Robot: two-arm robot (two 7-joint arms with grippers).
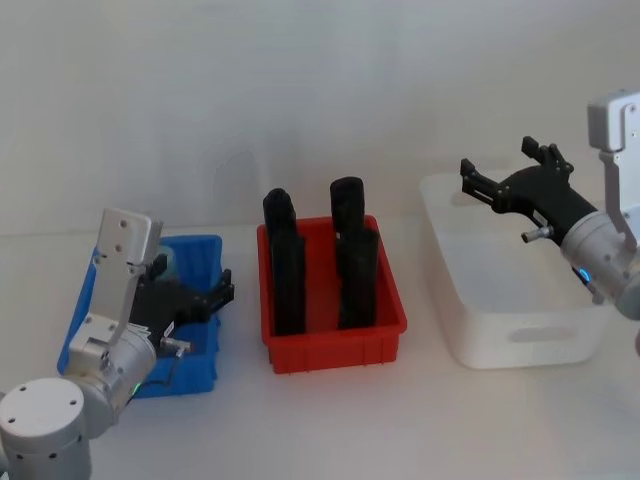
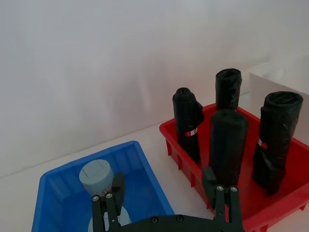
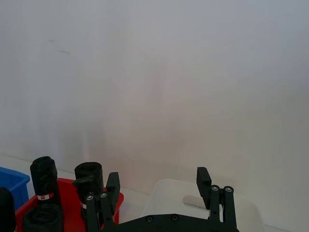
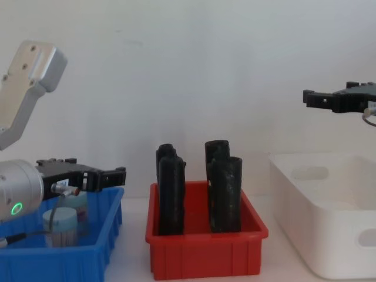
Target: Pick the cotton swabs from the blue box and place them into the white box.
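Step in hand, as judged: the pick from the blue box, with no grasp yet made.

The left claw is seen spread wide and empty, held over the blue box at about rim height, close to the wall that faces the red bin. One tub of cotton swabs is found standing upright inside the blue box, pale blue cap uppermost. In the left wrist view it lies just beside one finger, outside the gap. A second pale shape is noted nearer the claw's base. It is partly hidden, and what it is cannot be told.

Next move, as judged: the left claw must be shifted sideways until the tub is centred in the gap, then lowered and pressed together on the tub's body. A carry past the black cylinders in the red bin would then be required to reach the white box.

Arm pose: the left arm is extended low from the robot's left, with the wrist about level and the claw pointed forward across the desk. The right arm is held raised, with the right claw spread and empty, well above the white box and directed toward the robot's left.
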